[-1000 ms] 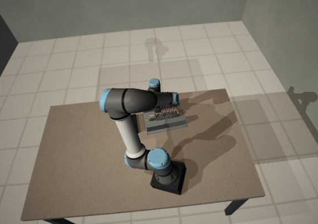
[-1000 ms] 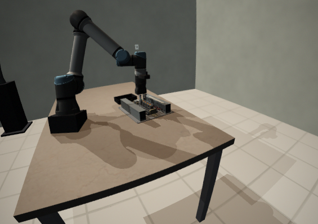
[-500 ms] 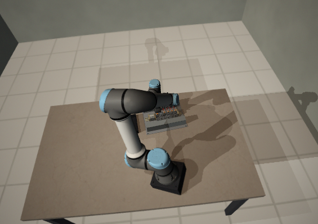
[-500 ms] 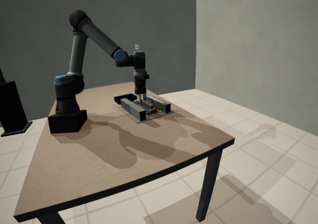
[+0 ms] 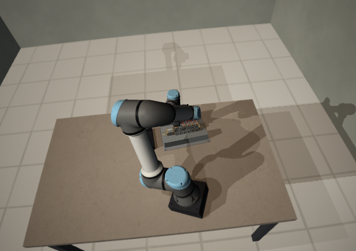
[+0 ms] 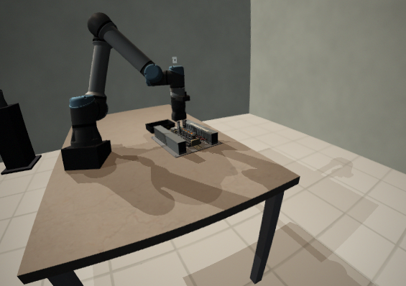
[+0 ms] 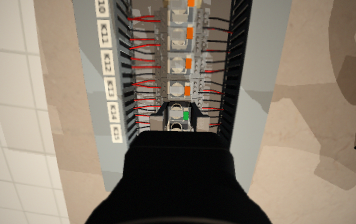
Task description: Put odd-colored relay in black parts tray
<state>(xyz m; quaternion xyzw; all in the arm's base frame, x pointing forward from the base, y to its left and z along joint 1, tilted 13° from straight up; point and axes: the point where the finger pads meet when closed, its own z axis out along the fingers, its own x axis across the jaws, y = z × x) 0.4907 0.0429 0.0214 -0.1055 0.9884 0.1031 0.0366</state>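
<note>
Relay with the green button: second-nearest unit in the row on the relay panel, directly under the gripper. Four relays visible beyond it carry orange buttons; the sixth is on its near side, mostly hidden by the gripper in the wrist view.

Gripper state: fingers closed about halfway onto the two flanks of the green-button relay, one pad on each side, gripping it. Relay appears seated in its socket, level with its neighbours.

Handling judgement: small rigid plastic block, light, smooth-sided, so slip is possible if the socket grips hard. Side flanks look like the right hold; red wires and black wires lie close on either side.

Panel rests loose on the tabletop; a tight socket could lift or tip it during a straight upward pull.

Black parts tray sits just beyond the panel's far-left end in the exterior view.
</note>
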